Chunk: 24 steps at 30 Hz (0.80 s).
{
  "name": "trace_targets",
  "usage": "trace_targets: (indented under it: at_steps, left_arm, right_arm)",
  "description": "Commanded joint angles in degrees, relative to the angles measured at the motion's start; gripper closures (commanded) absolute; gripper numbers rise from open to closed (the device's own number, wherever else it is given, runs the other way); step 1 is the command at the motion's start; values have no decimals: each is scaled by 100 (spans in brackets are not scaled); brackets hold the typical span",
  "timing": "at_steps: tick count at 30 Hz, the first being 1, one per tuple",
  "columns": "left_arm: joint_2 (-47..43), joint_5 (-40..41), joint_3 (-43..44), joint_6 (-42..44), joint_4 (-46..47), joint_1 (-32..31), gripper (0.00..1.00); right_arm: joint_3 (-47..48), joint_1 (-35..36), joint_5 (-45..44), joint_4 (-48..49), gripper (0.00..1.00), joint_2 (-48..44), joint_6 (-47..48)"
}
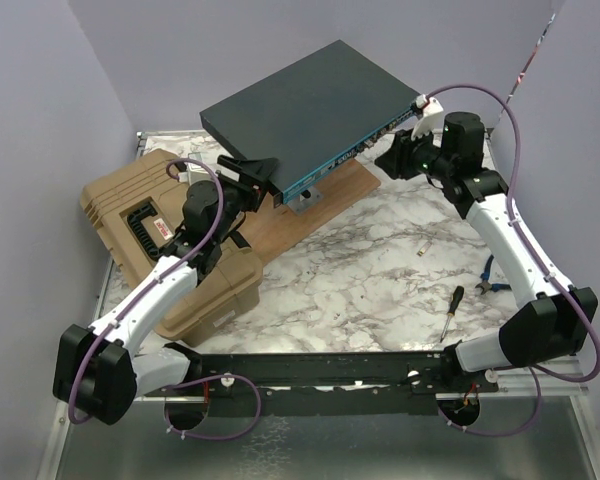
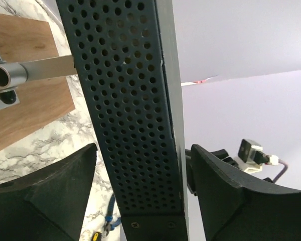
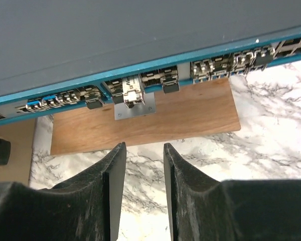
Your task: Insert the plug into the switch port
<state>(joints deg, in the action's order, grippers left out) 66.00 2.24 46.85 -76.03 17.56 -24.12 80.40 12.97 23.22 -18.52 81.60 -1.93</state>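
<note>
- Your switch (image 1: pixel 310 110) stands raised over a wooden board (image 1: pixel 315 215) at the far middle of the marble table (image 1: pixel 370 290). Its teal face is turned toward your right arm.
- Your plug (image 3: pixel 133 94), a small silvery module, sits in a port of that teal face, and a metal plate (image 3: pixel 135 110) shows just under it. The plug juts out a little past the dark modules on either side.
- Your right claw (image 3: pixel 143 148) hangs in front of the port row, well clear of the face. The gap between its fingers points roughly at the plug.
- The right claw's jaws stand partly open with only a narrow gap, and nothing is between them.
- Your left claw (image 2: pixel 143 148) straddles the switch's perforated side wall at its left near corner.
- The left claw's jaws stand wide, one finger (image 2: pixel 55 196) on each flat of the box. Thin gaps show on both sides, so it grips nothing.
- A tan case (image 1: pixel 130 205) lies at the left, partly under your left arm.
- A screwdriver (image 1: pixel 450 312) and pliers (image 1: pixel 492 280) lie on the marble beside your right arm.
</note>
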Motion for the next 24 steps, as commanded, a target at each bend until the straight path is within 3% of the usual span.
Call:
trace_targets:
  at_steps: [1, 7, 14, 24]
  left_arm:
    - [95, -132, -142, -520, 473, -14, 28]
    - [234, -180, -120, -664, 634, -15, 49]
    - [332, -205, -129, -836, 672, -19, 73]
    - [370, -204, -127, -853, 705, -18, 85]
  right_arm:
    - [-252, -1, -67, 664, 63, -171, -197]
    - [-263, 0, 13, 840, 80, -25, -240]
    - [-65, 3, 332, 910, 90, 242, -216]
    - [158, 3, 478, 1040, 95, 510, -244]
